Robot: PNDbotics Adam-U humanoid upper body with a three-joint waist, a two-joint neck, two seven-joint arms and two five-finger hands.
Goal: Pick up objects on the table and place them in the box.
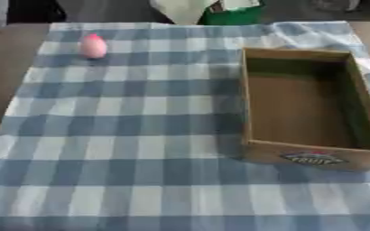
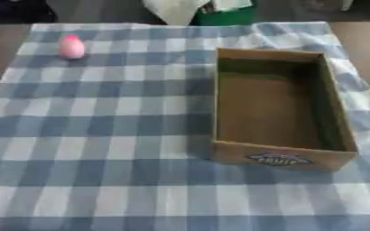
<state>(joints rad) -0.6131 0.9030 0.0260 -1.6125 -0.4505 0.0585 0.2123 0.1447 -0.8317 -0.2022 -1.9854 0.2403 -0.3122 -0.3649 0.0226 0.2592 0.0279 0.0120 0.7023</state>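
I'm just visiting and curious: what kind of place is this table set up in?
Probably a staged indoor practice table, not a real kitchen: a blue-and-white checked tablecloth, one open cardboard fruit box, empty inside, and a single small pink object laid out for sorting.

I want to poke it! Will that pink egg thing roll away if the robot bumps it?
Probably. The pink object looks rounded and rests directly on the cloth, so a nudge could roll it. The checked cloth may slow any roll.

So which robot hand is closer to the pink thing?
Neither can be told: no hand shows in either view. The pink thing sits at the far left of the cloth, so the left arm's side is nearer; the box is on the right.
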